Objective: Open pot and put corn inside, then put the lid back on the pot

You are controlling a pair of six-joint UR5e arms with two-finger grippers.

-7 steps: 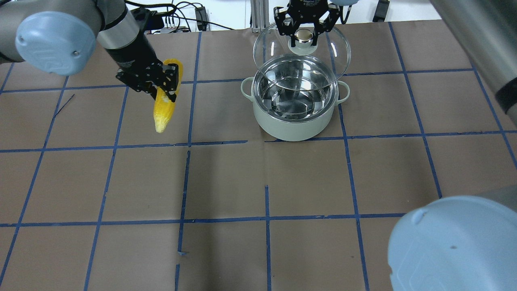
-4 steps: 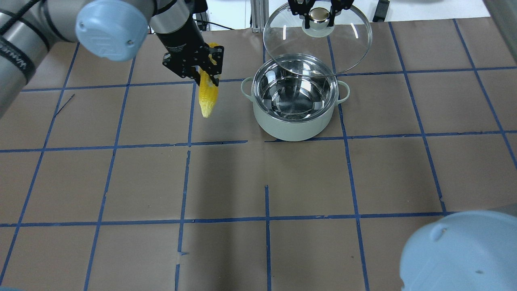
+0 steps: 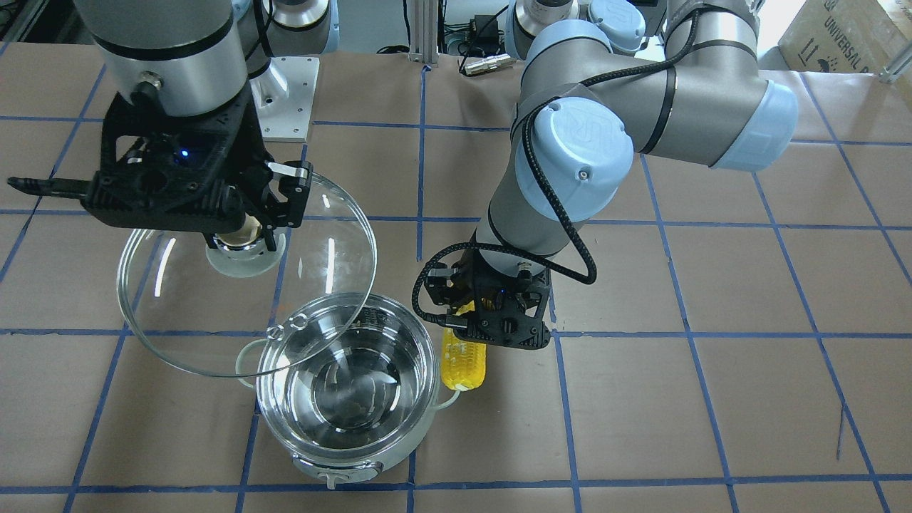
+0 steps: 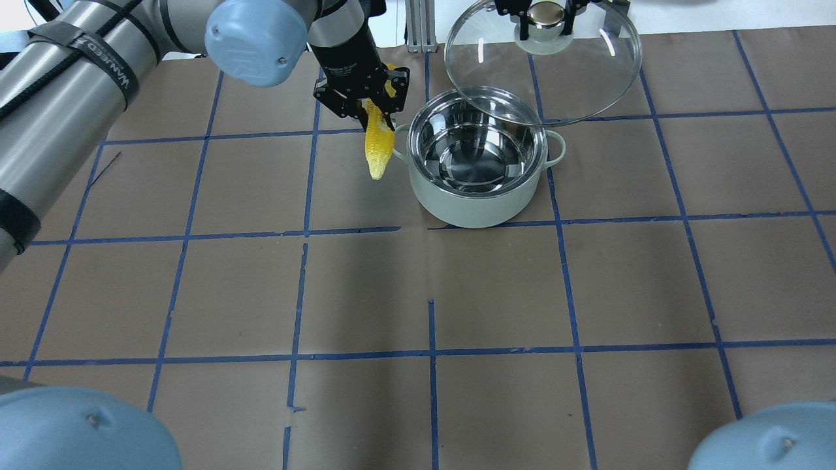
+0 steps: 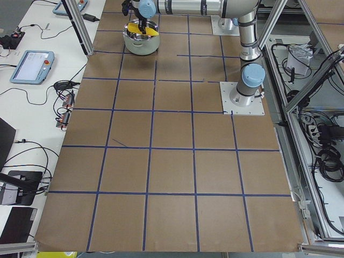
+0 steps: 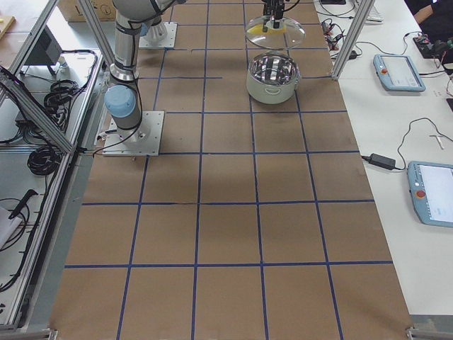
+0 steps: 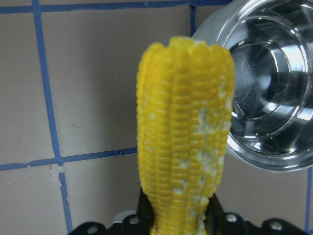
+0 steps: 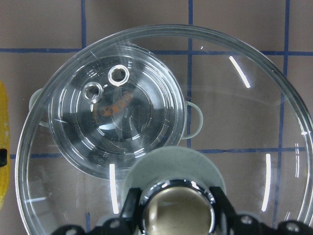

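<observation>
1. My left gripper clenches the corn, tip down, just left of the open pot.
2. My right gripper clamps the lid, held in the air over the pot's far right rim.

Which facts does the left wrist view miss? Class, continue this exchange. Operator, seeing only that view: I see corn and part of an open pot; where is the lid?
Observer: The right gripper holds the lid by its knob, lifted clear of the pot.
Operator: Is the corn over the opening?
Observer: Not yet; overhead, the corn hangs from the left gripper just outside the rim, beside a loop handle.
Operator: Anything inside the pot?
Observer: No; overhead shows its whole steel interior bare.
</observation>
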